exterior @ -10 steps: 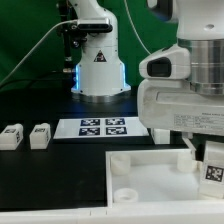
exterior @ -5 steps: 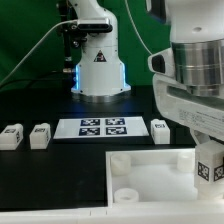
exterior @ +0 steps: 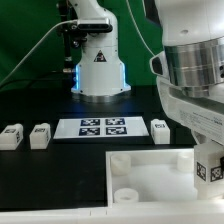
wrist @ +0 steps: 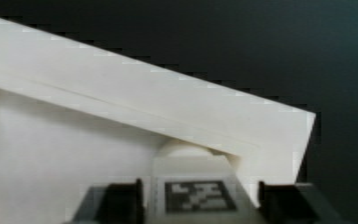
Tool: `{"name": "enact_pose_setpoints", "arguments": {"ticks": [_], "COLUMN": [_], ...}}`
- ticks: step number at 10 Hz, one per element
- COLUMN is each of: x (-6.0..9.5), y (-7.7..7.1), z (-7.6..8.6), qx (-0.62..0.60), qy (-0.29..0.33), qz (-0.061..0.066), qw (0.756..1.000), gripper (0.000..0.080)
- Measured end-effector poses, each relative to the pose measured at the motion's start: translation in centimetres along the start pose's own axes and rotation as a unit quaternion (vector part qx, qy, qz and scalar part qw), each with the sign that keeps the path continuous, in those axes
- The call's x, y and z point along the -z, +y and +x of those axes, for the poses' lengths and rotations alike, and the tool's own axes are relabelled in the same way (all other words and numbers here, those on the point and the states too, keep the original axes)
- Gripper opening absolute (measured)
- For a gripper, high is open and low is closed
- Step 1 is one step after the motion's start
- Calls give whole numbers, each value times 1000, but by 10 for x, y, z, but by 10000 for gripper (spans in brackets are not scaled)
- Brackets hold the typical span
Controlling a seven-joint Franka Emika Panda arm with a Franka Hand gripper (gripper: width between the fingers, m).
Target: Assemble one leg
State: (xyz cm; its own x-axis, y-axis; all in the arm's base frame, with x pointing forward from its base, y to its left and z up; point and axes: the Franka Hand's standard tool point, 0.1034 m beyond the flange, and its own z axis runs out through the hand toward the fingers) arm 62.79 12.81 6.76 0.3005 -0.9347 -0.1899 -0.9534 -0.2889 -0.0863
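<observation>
My gripper (exterior: 207, 172) is at the exterior view's right, over the right edge of the large white panel (exterior: 140, 172). It is shut on one leg (exterior: 209, 167), a small white block with a black-and-white tag. In the wrist view the leg (wrist: 197, 190) sits between the two dark fingers (wrist: 123, 203) of the gripper (wrist: 201, 205), just above the panel (wrist: 87, 130) near its corner. Three more legs lie on the table: two at the left (exterior: 12, 137) (exterior: 40, 135) and one beside the marker board (exterior: 161, 128).
The marker board (exterior: 103, 127) lies flat behind the panel. The robot base (exterior: 98, 70) stands at the back centre. A round socket (exterior: 127, 194) shows in the panel's near left corner. Cables run at the back left.
The wrist has turned, uncovering the leg beside the marker board. The held leg stayed at the exterior view's right. Little has moved in the last half second.
</observation>
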Motion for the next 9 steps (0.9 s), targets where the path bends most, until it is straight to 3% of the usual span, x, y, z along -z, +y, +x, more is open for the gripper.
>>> {"name": "enact_pose_setpoints", "arguments": {"ticks": [1, 2, 3, 7, 8, 9], "x": [0, 1, 4, 4, 4, 4], "y": [1, 1, -1, -1, -1, 0], "z": [0, -1, -1, -1, 1, 6], "qx": [86, 155, 237, 430, 485, 555], "qy": [5, 12, 26, 27, 25, 31], "qz": [-9, -18, -25, -35, -37, -49], "qw": [996, 988, 971, 902, 873, 830], "gripper": [560, 560, 623, 649, 649, 649]}}
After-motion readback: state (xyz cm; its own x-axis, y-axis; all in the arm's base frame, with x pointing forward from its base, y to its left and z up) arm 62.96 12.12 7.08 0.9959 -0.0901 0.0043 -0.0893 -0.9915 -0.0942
